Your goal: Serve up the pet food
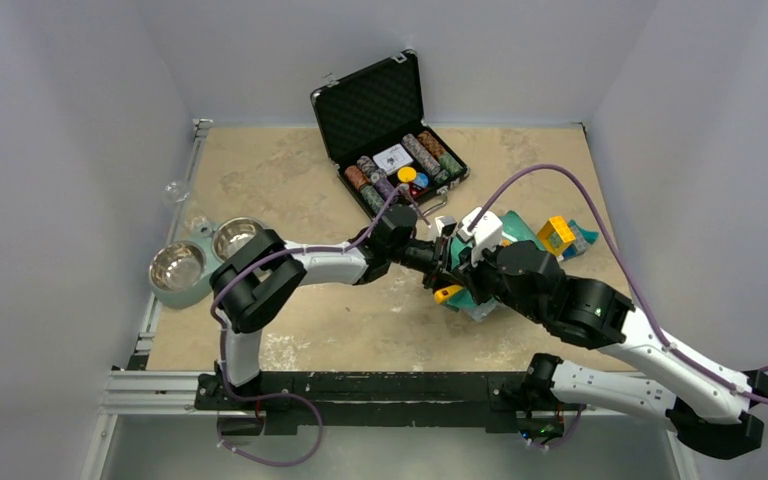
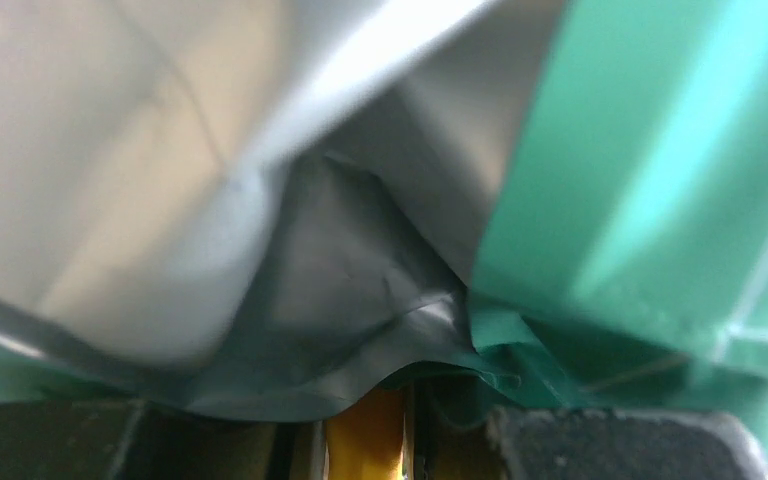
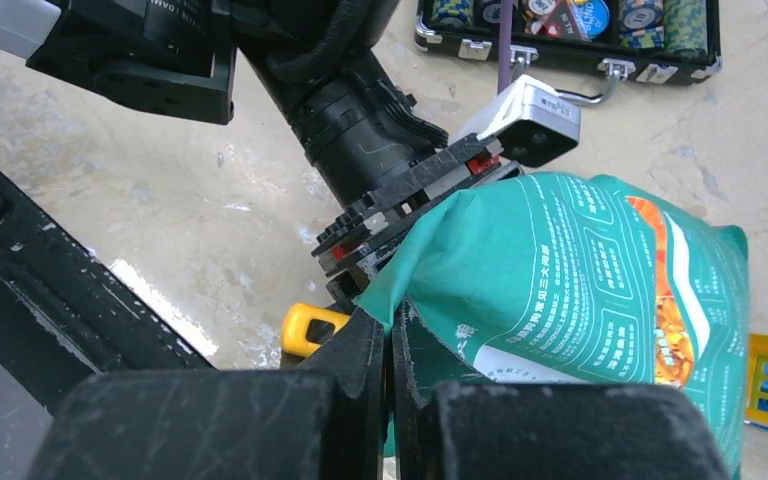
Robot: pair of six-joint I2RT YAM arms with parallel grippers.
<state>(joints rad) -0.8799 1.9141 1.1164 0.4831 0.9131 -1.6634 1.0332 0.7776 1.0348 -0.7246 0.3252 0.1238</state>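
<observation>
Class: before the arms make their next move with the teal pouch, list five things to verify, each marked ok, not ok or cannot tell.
1. Right gripper jaws shut on pouch edge: ok.
2. Left gripper hold on pouch: cannot tell; the pouch fills its camera view.
3. Pouch opened: cannot tell; only silver lining shows.
4. Bowls upright and empty: ok.
5. Pouch above bowls: not ok; it is well to their right.

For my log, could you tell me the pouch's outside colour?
The pouch is teal-green, clearest in right wrist view.
</observation>
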